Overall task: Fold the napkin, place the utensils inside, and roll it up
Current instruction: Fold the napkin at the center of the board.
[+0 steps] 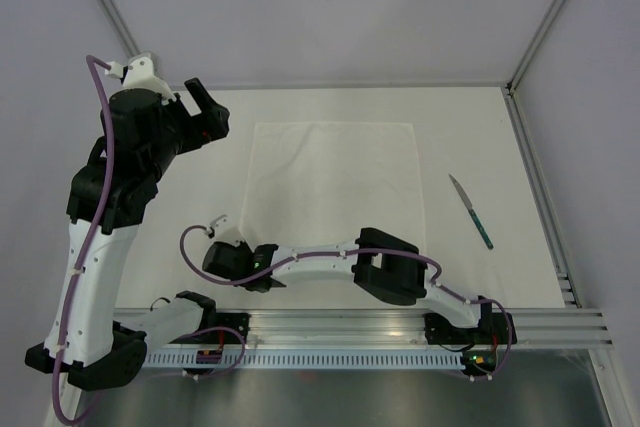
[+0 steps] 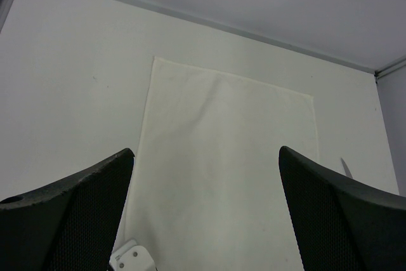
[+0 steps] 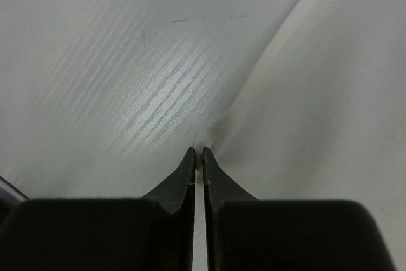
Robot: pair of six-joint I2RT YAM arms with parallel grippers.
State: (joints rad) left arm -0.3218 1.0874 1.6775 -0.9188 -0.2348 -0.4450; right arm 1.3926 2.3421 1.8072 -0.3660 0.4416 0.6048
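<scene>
The white napkin [image 1: 335,187] lies spread flat on the table; it also shows in the left wrist view [image 2: 222,157]. My right gripper [image 1: 243,248] reaches across to its near-left corner. In the right wrist view it [image 3: 197,150] is shut on the napkin's edge [image 3: 330,93], and the cloth puckers at the tips. My left gripper [image 1: 205,112] is raised at the far left, open and empty; its wrist view [image 2: 206,150] looks out across the napkin. A knife with a teal handle [image 1: 470,209] lies on the table right of the napkin, and its tip shows in the left wrist view [image 2: 346,168].
A metal frame rail [image 1: 535,177] runs along the table's right edge. White walls close the back and sides. My right arm's links [image 1: 385,267] lie across the near edge of the table below the napkin.
</scene>
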